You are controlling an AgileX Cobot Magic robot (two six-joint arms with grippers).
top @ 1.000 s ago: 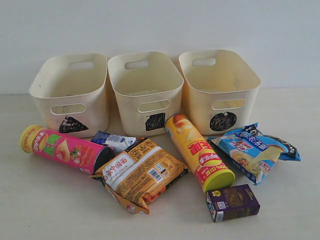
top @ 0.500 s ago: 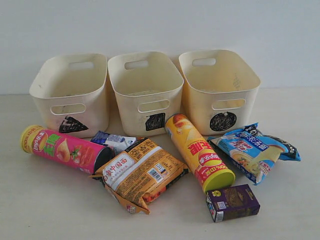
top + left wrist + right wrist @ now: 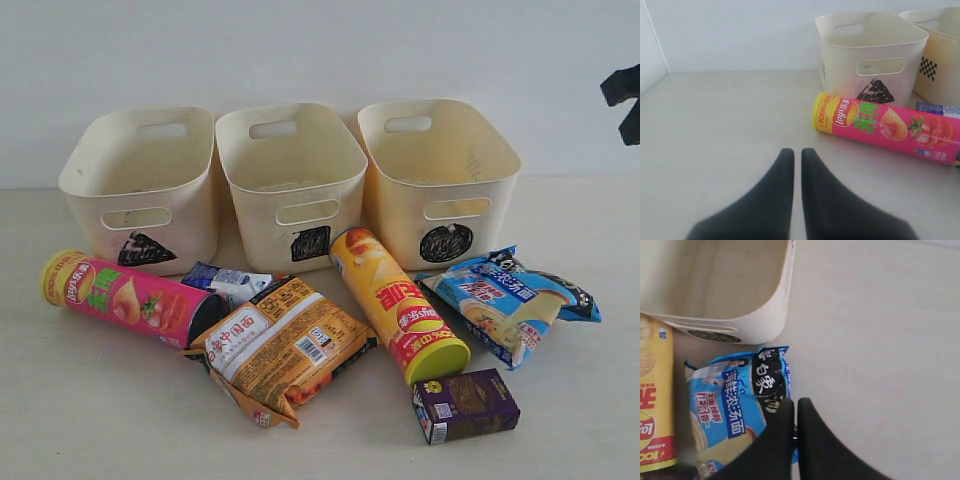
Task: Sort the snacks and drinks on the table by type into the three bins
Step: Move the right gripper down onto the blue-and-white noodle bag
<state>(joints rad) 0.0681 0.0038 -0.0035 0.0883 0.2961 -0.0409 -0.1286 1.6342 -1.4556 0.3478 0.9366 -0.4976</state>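
While all six items lie loose on the worktop (image 3: pixel 80 420) and no bin shows anything inside, nothing is sorted yet. Left claw (image 3: pixel 796 151): fingers together, empty, well above bare worktop on the near side of the pink tube (image 3: pixel 125 297), probably just parked, since nothing is in reach of the tips. Pink tube lies on its side in front of the triangle bin (image 3: pixel 190 215), right end against the orange-white bag (image 3: pixel 280 345). Blue-white carton (image 3: pixel 228 281) is tucked behind that junction, partly covered, so awkward to reach first. Square bin (image 3: pixel 260 235) is mid-row, with its marker facing the near side like the others, so the labels read from the front. Yellow-red tube (image 3: pixel 398 305) lies angled from the gap between the square bin and the circle bin (image 3: pixel 400 225) down towards the purple carton (image 3: pixel 466 404), which sits just beside its cap. Both tubes are on their sides, so they could roll if nudged. Blue bag (image 3: pixel 505 295) lies flat, right of that tube. Right claw (image 3: pixel 794 401): fingers together, empty, above the bag's right edge. My guess is that's the first pick, and the claw must open before going down.
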